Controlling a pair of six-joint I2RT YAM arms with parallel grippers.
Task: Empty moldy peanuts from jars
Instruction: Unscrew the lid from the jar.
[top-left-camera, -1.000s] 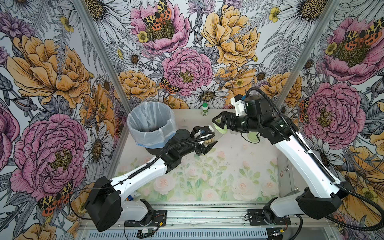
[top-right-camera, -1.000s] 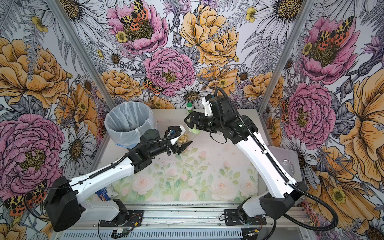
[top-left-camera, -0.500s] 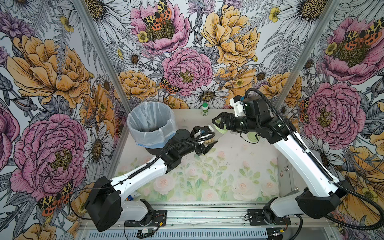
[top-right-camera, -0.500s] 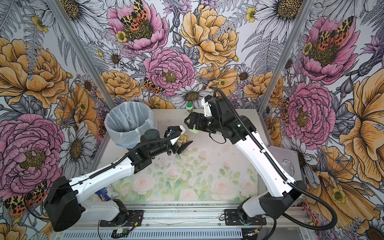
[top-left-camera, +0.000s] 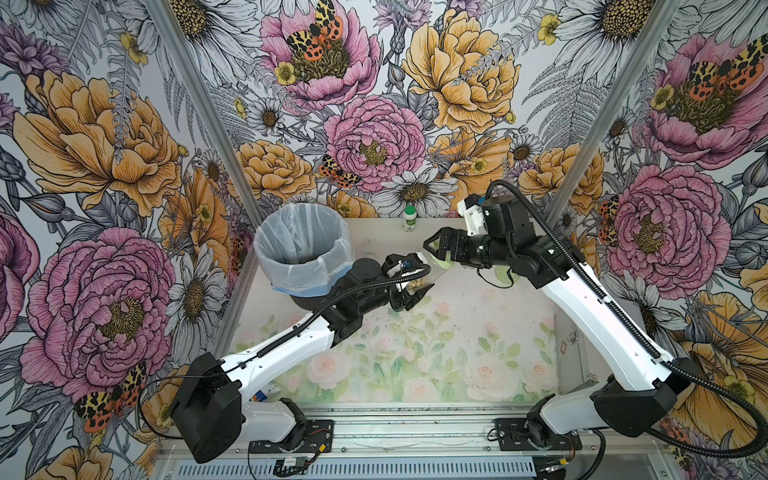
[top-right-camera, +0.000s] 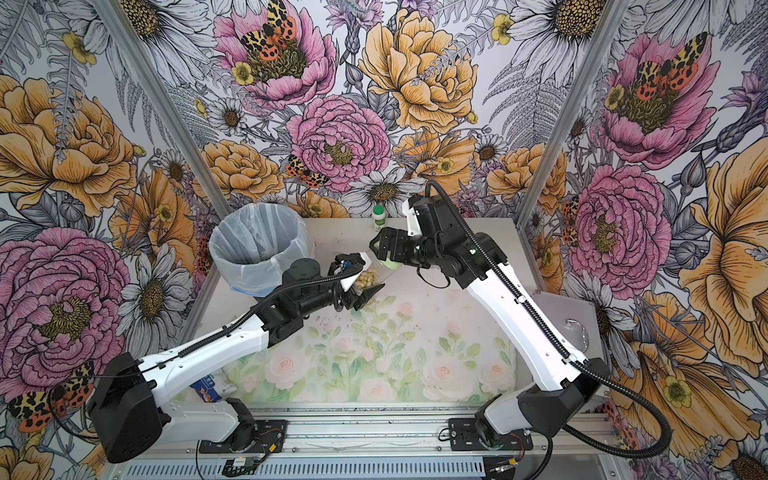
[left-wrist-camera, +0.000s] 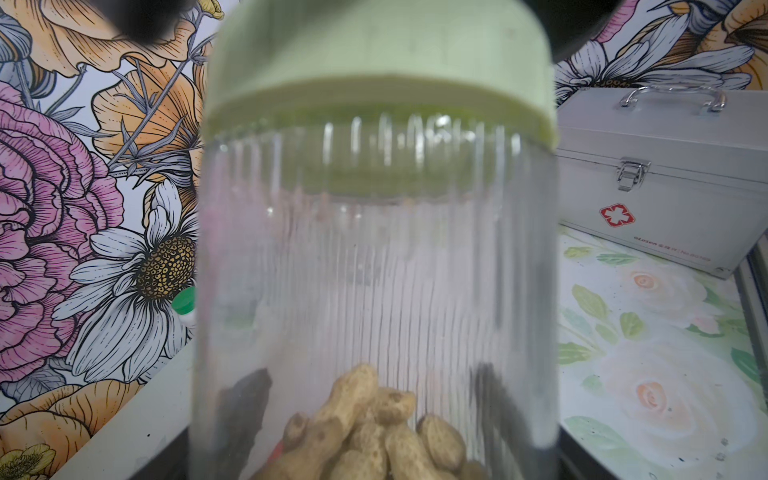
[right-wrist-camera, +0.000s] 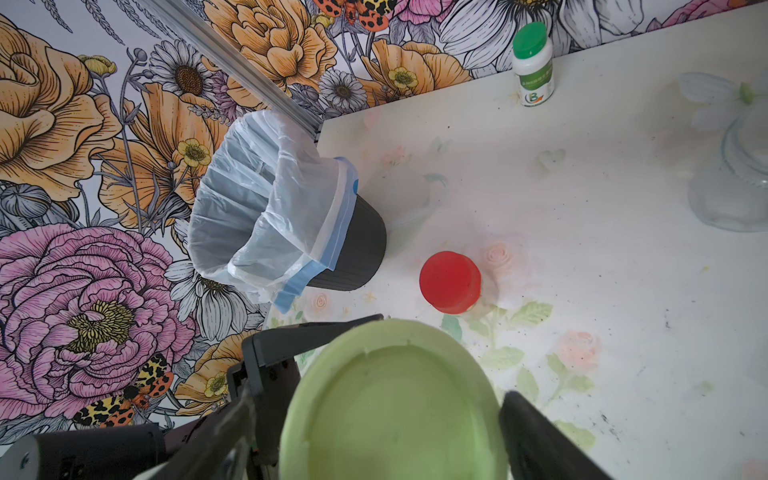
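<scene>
My left gripper (top-left-camera: 417, 288) is shut on a ribbed clear jar (left-wrist-camera: 374, 270), holding it tilted above the table beside the bin. A small heap of moldy peanuts (left-wrist-camera: 374, 432) lies at the jar's bottom, also seen in a top view as peanuts (top-right-camera: 365, 277). The jar's pale green lid (left-wrist-camera: 382, 62) is on. My right gripper (right-wrist-camera: 395, 424) is open around that lid (right-wrist-camera: 395, 399), one finger at each side of it. A second jar with a red lid (right-wrist-camera: 450, 280) stands near the bin. A clear jar without a lid (right-wrist-camera: 735, 187) stands further right.
A black bin with a pale liner (top-left-camera: 303, 245) stands at the table's back left. A small white bottle with a green cap (top-left-camera: 409, 219) stands by the back wall. A metal first-aid case (left-wrist-camera: 665, 174) lies along the right edge.
The right gripper has drawn in slightly around the green lid. Both arms have hardly moved, and the jar stays in the left gripper.
</scene>
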